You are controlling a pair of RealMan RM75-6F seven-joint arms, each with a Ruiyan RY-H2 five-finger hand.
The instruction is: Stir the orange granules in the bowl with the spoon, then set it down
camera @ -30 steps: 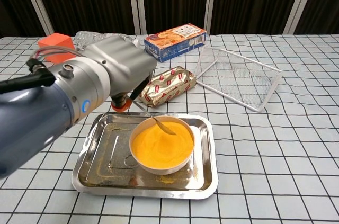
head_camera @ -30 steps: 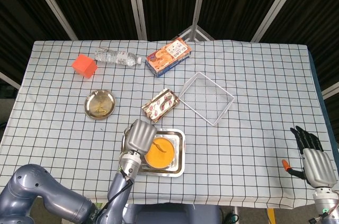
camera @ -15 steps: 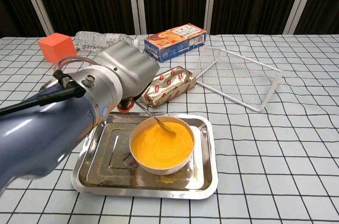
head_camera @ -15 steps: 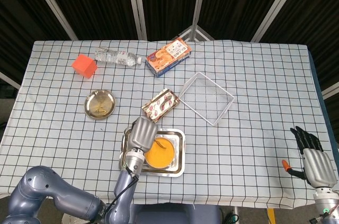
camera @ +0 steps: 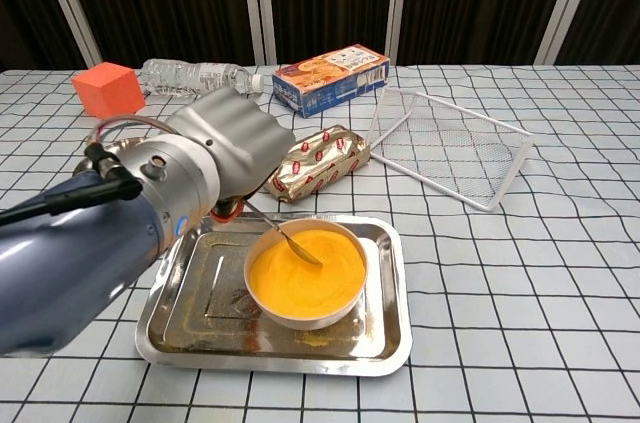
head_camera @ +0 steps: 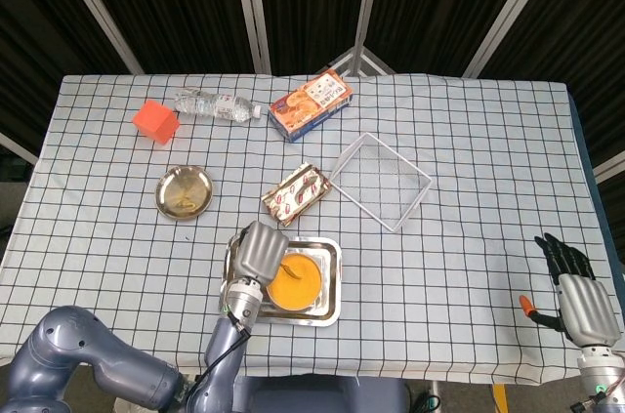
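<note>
A white bowl [camera: 305,311] full of orange granules [camera: 310,268] stands in a steel tray [camera: 200,318]; in the head view the bowl [head_camera: 294,282] sits near the table's front edge. My left hand [camera: 225,143] [head_camera: 258,249] hovers over the tray's back left and holds a metal spoon [camera: 285,241] by its handle. The spoon slants down to the right, its tip resting in the granules. My right hand [head_camera: 578,293] hovers over the table's front right corner, fingers spread, holding nothing.
A foil snack pack [camera: 318,161], a wire basket [camera: 450,143] and a biscuit box [camera: 330,76] lie behind the tray. A water bottle [camera: 190,73] and an orange cube [camera: 104,88] sit at the back left. A small brass dish [head_camera: 184,191] lies left of the tray.
My left hand has shifted slightly toward the front left, and the spoon tip has moved through the granules toward the bowl's middle. The right hand has stayed still.
</note>
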